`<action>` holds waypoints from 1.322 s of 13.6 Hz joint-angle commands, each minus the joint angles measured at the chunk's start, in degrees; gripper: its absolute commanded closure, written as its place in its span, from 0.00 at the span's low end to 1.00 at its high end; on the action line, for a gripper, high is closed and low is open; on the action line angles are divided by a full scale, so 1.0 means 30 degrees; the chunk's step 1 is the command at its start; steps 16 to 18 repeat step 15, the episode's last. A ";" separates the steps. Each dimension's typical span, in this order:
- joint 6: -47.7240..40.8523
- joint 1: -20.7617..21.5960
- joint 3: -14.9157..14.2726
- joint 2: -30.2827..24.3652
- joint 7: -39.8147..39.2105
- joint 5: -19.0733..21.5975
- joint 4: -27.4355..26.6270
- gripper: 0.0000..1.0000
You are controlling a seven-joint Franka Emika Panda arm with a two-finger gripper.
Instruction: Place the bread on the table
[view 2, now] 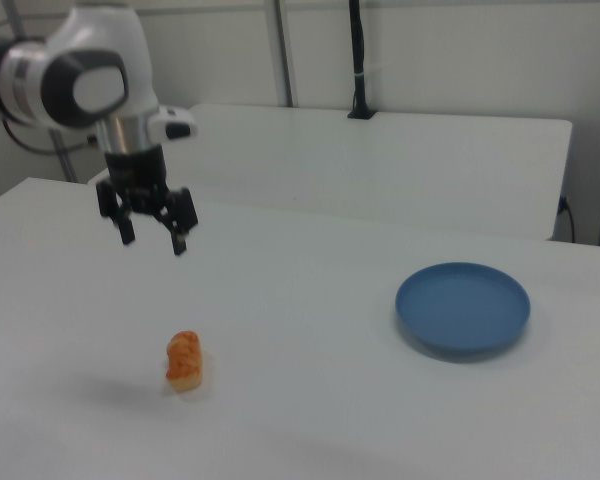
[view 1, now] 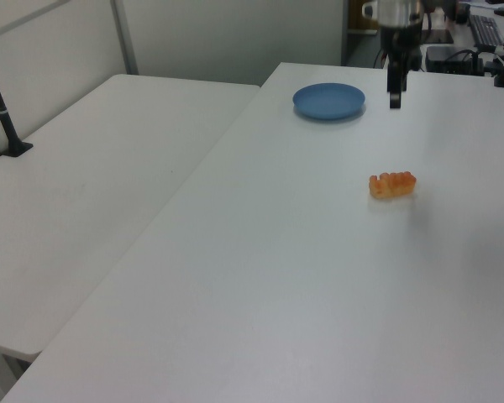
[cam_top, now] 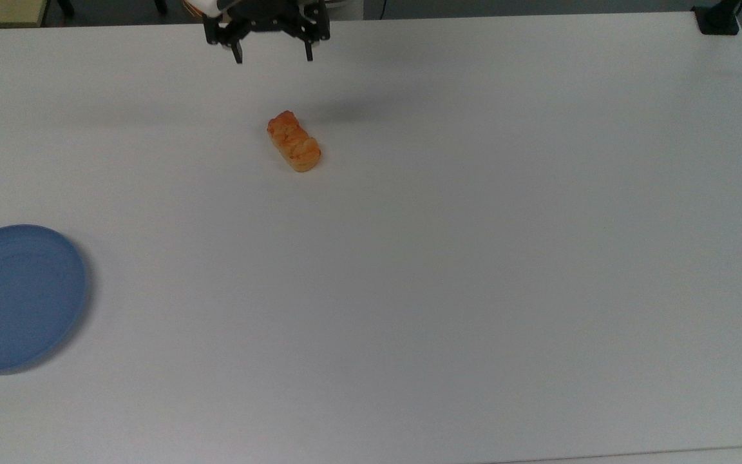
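the gripper (view 2: 152, 240) is held high in the air, pointed straight down from a vertical wrist, its two fingers (cam_top: 237, 55) spread wide and empty.

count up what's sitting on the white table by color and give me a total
Orange: 1, the bread, lying on the table with the open gripper raised above it.
Blue: 1, the plate, apart from the bread.
Total: 2
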 commanded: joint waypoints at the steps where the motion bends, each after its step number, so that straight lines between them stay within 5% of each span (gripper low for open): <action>1: -0.2738 0.0236 -0.0343 -0.0037 0.0829 0.0691 0.2711 0.00; 8: -0.1199 0.3806 -0.4059 -0.1004 0.0596 0.1044 0.2745 0.00; 18: 0.1065 0.3840 -0.4211 -0.0711 0.0507 0.0809 0.2393 0.00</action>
